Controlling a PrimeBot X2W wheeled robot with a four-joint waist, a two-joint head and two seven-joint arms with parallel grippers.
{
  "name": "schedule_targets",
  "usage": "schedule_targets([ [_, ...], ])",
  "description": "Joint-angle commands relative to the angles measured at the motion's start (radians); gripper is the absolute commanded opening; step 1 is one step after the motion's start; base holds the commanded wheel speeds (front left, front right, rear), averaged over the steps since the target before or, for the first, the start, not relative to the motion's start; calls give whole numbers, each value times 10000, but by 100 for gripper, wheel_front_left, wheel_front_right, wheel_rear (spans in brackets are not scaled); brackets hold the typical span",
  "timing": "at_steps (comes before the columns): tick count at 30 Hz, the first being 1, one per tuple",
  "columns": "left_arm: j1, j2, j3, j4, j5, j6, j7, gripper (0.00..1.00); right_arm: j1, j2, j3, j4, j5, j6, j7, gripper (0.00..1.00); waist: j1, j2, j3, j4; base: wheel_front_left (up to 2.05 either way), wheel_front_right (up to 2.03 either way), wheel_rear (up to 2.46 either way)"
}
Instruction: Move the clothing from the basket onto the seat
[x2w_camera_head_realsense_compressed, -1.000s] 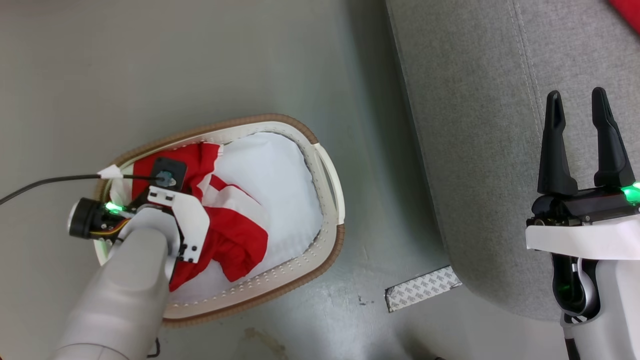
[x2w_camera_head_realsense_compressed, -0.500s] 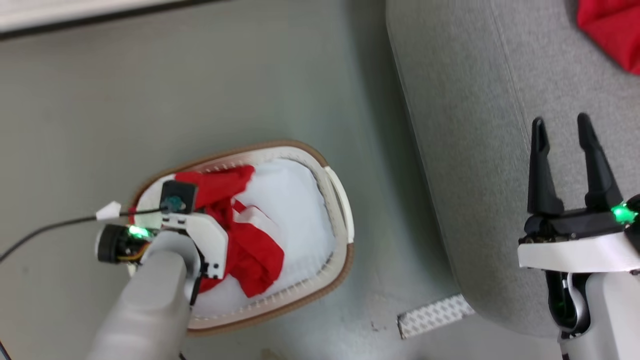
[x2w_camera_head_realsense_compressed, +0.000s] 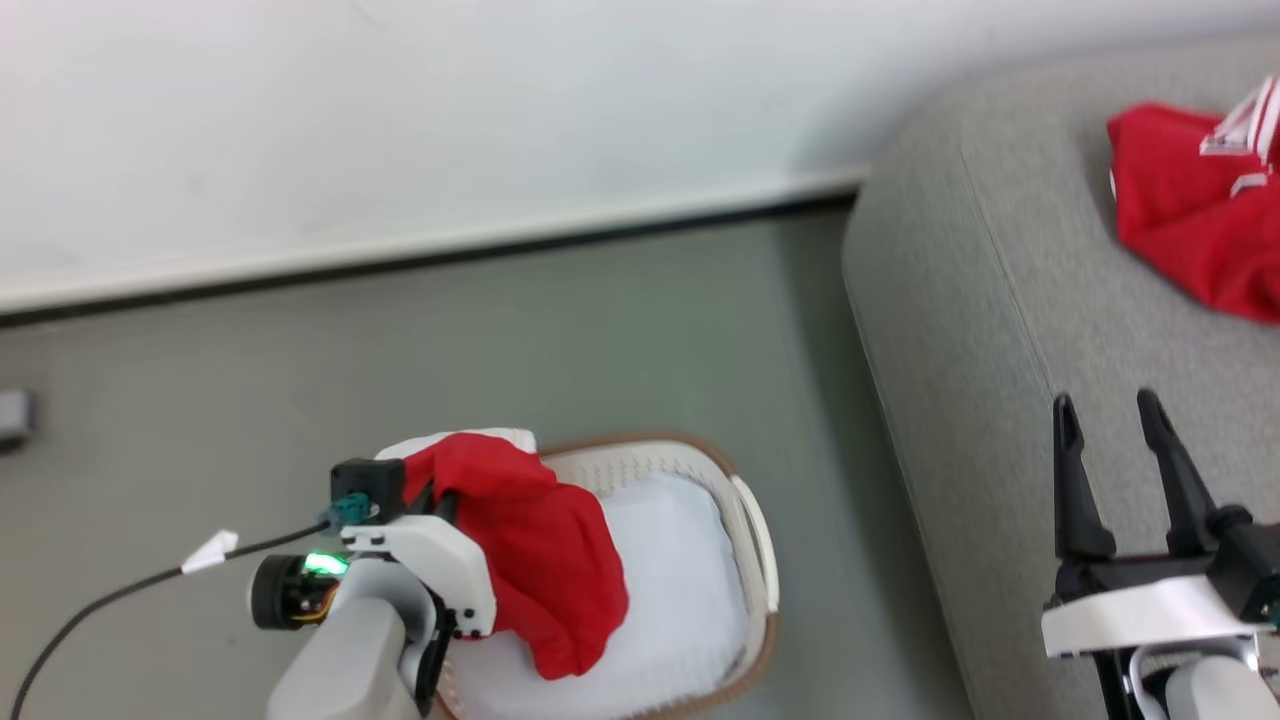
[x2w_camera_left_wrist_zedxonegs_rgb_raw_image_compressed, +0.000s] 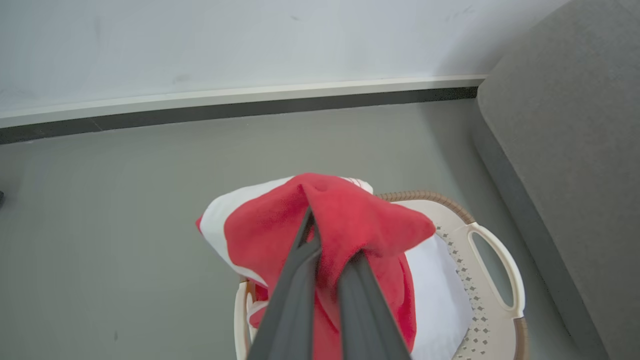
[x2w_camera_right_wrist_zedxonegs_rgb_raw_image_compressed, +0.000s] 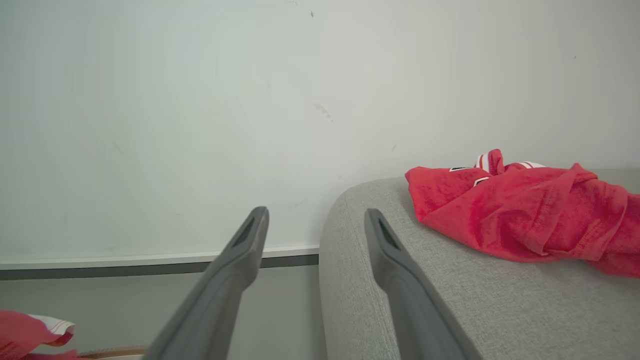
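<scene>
While my left gripper (x2w_camera_left_wrist_zedxonegs_rgb_raw_image_compressed: 325, 245) is clamped on a bunch of the red-and-white garment (x2w_camera_head_realsense_compressed: 545, 560), the cloth drapes over its fingers and hangs above the white laundry basket (x2w_camera_head_realsense_compressed: 745, 530). Its lower end looks clear of the pale cushion (x2w_camera_head_realsense_compressed: 690, 600) inside, though I can't be sure from this angle. My right gripper (x2w_camera_head_realsense_compressed: 1105, 400) hovers over the grey seat (x2w_camera_head_realsense_compressed: 1000, 330) with its jaws apart, holding nothing. Further along the seat lies another red garment (x2w_camera_head_realsense_compressed: 1190, 230), crumpled.
</scene>
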Motion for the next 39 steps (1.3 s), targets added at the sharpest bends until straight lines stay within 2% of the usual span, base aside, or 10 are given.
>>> schedule_targets([
  [1,223,-23,33,-248,-84,7,-31,0,216,-32,-79,56,-52,-26,6,100,3,0,-1010,700,0,0,0],
  [8,1240,150,161,-2159,-195,4,-25,0,827,-30,-151,354,-330,-26,6,100,3,0,-1890,1139,0,0,0],
  [14,2246,522,226,-3969,-344,-28,40,0,1238,-33,-99,609,-457,-26,6,100,3,0,-2500,1316,0,0,0],
  [28,5020,1483,493,-8454,-630,595,1560,0,2219,-32,181,829,-629,-26,6,100,3,0,-3713,1483,0,0,0],
  [39,5906,1793,525,-10511,-692,986,2360,0,2359,-30,771,726,-642,-26,6,100,3,0,-3875,1477,0,0,0],
])
